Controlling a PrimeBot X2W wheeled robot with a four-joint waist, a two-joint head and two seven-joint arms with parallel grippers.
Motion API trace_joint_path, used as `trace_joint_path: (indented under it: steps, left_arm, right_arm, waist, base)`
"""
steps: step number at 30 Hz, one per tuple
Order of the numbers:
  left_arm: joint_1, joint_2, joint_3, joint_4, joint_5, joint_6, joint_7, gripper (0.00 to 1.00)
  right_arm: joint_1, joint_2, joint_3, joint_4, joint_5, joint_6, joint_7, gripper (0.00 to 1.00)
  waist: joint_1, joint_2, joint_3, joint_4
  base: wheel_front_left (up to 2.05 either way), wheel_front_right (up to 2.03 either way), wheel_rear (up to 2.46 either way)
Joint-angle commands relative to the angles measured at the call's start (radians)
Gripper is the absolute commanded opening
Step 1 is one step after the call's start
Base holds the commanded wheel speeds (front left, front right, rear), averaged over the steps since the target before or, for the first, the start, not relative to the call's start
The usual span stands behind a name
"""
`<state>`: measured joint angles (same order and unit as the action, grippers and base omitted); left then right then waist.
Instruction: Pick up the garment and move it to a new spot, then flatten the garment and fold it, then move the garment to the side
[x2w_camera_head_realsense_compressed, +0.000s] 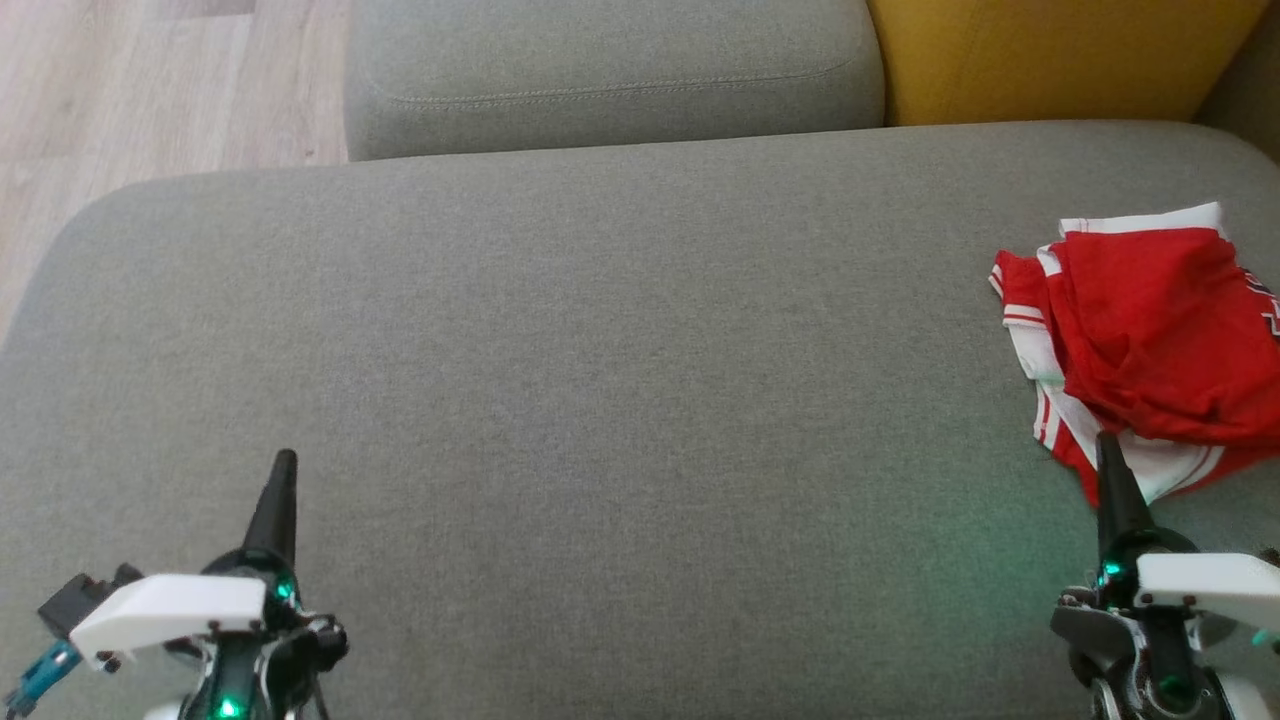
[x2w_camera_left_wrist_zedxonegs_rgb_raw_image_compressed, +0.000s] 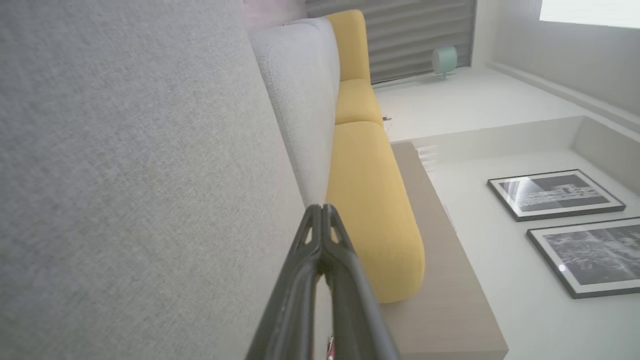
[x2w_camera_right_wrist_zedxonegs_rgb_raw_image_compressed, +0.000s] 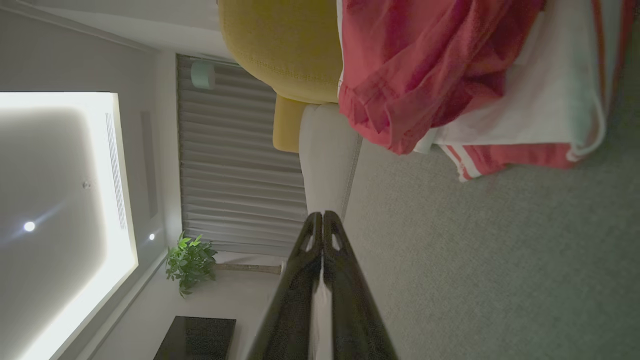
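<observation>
The garment (x2w_camera_head_realsense_compressed: 1150, 340) is red with white stripes and lies folded in a loose bundle at the right end of the grey sofa seat (x2w_camera_head_realsense_compressed: 600, 350). My right gripper (x2w_camera_head_realsense_compressed: 1107, 445) is shut and empty, its tip at the garment's near edge. In the right wrist view the garment (x2w_camera_right_wrist_zedxonegs_rgb_raw_image_compressed: 450, 75) sits ahead and to the right of the shut right gripper (x2w_camera_right_wrist_zedxonegs_rgb_raw_image_compressed: 322, 216), apart from it. My left gripper (x2w_camera_head_realsense_compressed: 285, 460) is shut and empty above the seat's near left part. The left wrist view has that gripper (x2w_camera_left_wrist_zedxonegs_rgb_raw_image_compressed: 322, 210) with its tips together, pointing along the sofa.
A grey back cushion (x2w_camera_head_realsense_compressed: 610, 70) and a yellow cushion (x2w_camera_head_realsense_compressed: 1050, 55) stand behind the seat. Wood floor (x2w_camera_head_realsense_compressed: 150, 90) lies past the seat's left end. The left wrist view takes in a low wooden bench (x2w_camera_left_wrist_zedxonegs_rgb_raw_image_compressed: 440, 260) and framed pictures (x2w_camera_left_wrist_zedxonegs_rgb_raw_image_compressed: 555, 192) on the wall.
</observation>
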<state>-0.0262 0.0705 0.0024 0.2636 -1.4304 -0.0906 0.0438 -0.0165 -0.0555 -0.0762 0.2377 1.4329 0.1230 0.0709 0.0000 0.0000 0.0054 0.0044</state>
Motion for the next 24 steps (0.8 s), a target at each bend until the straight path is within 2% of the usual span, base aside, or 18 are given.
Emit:
trace_joint_path:
  steps: [1, 15, 24]
  left_arm:
    - [-0.06, 0.007, 0.042, -0.027, -0.034, -0.015, 0.01, 0.0]
    - [-0.079, -0.003, 0.087, -0.019, -0.194, -0.04, 0.05, 0.0]
    - [-0.08, -0.005, 0.091, -0.019, -0.195, -0.04, 0.053, 0.0]
  right_arm:
    - [-0.065, -0.02, 0.011, -0.026, 0.038, 0.007, 0.008, 0.0]
    - [-0.088, -0.019, -0.003, 0.004, 0.201, 0.008, 0.015, 0.0]
    - [-0.089, -0.017, -0.007, 0.005, 0.201, 0.008, 0.018, 0.0]
  waist:
    - [0.0, 0.0, 0.0, 0.0]
    - [0.0, 0.0, -0.002, -0.004]
    - [0.0, 0.0, -0.002, -0.004]
  base:
    - [0.0, 0.0, 0.0]
    - [0.0, 0.0, 0.0]
    - [0.0, 0.0, 0.0]
